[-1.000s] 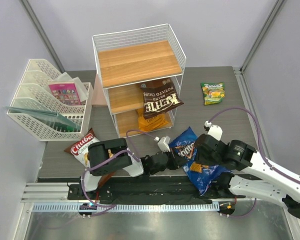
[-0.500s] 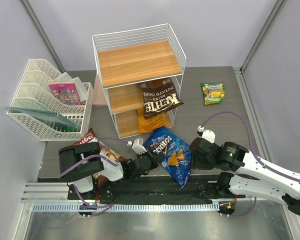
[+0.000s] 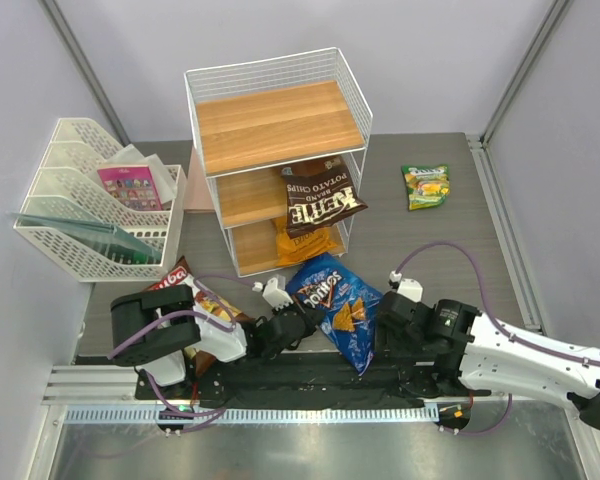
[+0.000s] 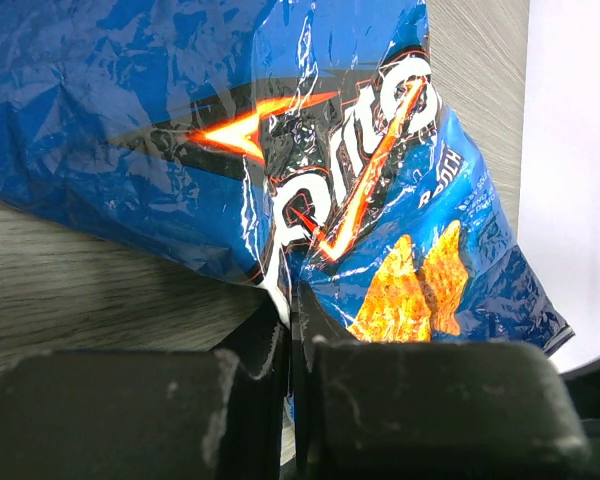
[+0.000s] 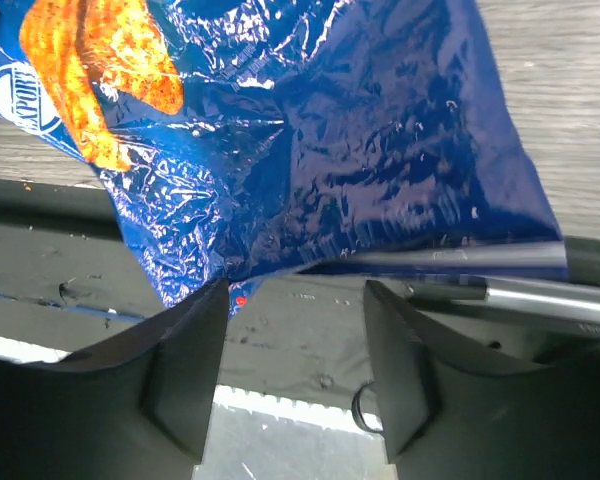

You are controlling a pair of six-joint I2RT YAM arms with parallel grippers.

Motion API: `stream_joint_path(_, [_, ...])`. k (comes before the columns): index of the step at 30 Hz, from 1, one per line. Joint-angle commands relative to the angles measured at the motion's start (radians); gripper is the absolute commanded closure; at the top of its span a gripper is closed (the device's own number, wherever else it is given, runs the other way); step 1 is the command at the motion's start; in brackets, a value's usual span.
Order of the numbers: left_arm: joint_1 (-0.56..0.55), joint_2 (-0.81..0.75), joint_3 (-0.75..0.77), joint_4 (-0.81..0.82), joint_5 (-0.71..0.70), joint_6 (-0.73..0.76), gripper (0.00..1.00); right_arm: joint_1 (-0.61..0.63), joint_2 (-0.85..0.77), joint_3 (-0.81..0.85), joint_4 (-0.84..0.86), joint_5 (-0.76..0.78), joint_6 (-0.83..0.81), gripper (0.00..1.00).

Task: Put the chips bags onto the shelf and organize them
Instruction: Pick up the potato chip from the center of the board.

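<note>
**Doritos bag hauled left, right jaws let go**

The blue Doritos bag (image 3: pixel 338 310) lies flat on the table (image 3: pixel 430 245) just in front of the shelf (image 3: pixel 280 125), its top corner near the foot of the bottom tier. A second ago it sat further right, bunched up between both arms. Half a second ago it had already slid to its present spot, and it has not shifted since.

The left gripper (image 4: pixel 292 335) is closed tight on the bag's left edge, and its wrist view shows the crinkled seam pinched between the two fingers. The left arm has pulled back toward its own side and now covers more of the brown-white bag with red lettering (image 3: pixel 183 287) than it did before.

The right gripper (image 5: pixel 295 365) has spread its fingers over the last second and holds nothing. In its wrist view the bag's lower corner hangs near the left finger, and the gap below it is clear. It has also come down close beside the bag's right edge.

Nothing else has moved. The dark brown bag (image 3: pixel 322 198) hangs out of the middle tier, and the orange bag (image 3: pixel 305 243) sits on the bottom one. The small green-yellow bag (image 3: pixel 425 186) lies on the table well to the right of the shelf. The white file tray (image 3: pixel 80 250) and its pink card packet (image 3: pixel 132 186) stand to the shelf's left
</note>
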Motion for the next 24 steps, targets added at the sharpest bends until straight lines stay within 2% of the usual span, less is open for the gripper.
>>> stream_joint_path(1, [0.002, -0.009, -0.012, -0.008, -0.028, 0.013, 1.0, 0.015, -0.011, -0.041, 0.155, -0.012, 0.038, 0.36])
stream_joint_path(9, [-0.002, -0.015, -0.044, 0.013, 0.001, 0.011, 1.0, 0.015, -0.054, -0.148, 0.371, 0.016, 0.044, 0.33])
stream_joint_path(20, [-0.008, -0.017, -0.067, 0.022, 0.016, 0.031, 1.0, 0.017, -0.128, -0.213, 0.416, 0.066, 0.043, 0.28])
stream_joint_path(24, [-0.015, 0.008, -0.071, 0.073, 0.045, 0.053, 1.0, 0.017, -0.138, -0.267, 0.511, 0.086, 0.035, 0.26])
